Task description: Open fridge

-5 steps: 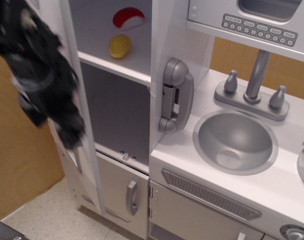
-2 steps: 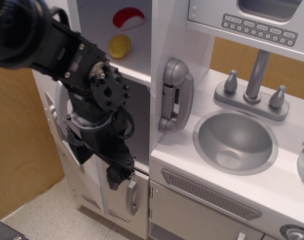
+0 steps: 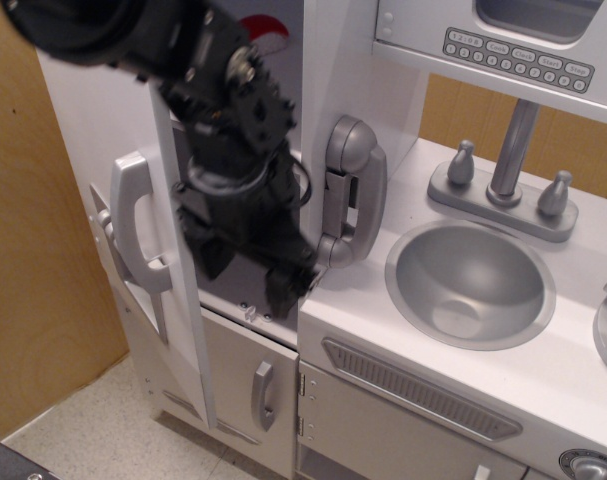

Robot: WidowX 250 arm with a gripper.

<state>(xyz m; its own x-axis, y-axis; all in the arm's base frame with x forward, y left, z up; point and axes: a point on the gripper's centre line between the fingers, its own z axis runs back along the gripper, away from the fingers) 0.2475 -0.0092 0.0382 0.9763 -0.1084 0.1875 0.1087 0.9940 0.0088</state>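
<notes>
Far left, a wooden panel (image 3: 33,250) fills the edge of the view, and a dark corner pokes in at the bottom, too little of it showing to say what it is. Next comes the fridge (image 3: 103,120) door, swung out toward us, its top cut off by the frame; the curved handle (image 3: 133,225) stands out on its face, pale and a bit washed out. Below it, the smaller door (image 3: 245,385) with its short handle sits shut.

Now the black arm (image 3: 228,130) comes in from the top left, bulky and slightly blurred, and it blocks nearly the whole fridge opening. Behind it only a sliver of something red (image 3: 273,30) peeks out near the top; the shelves inside are hidden. The gripper (image 3: 251,270) hangs low in the opening, just above the sill. One of the fingers (image 3: 281,285) shows near the white post, another dark lobe further left, with a gap between them and nothing held, as far as the blur allows.

Moving right, a grey toy phone (image 3: 351,190) hangs on the post. Then the white worktop (image 3: 543,370) with its round sink (image 3: 470,283) and the tap (image 3: 510,165) behind. Above, a keypad panel (image 3: 518,55) is cropped by the top edge. At the far right a rounded grey piece is cut off.
</notes>
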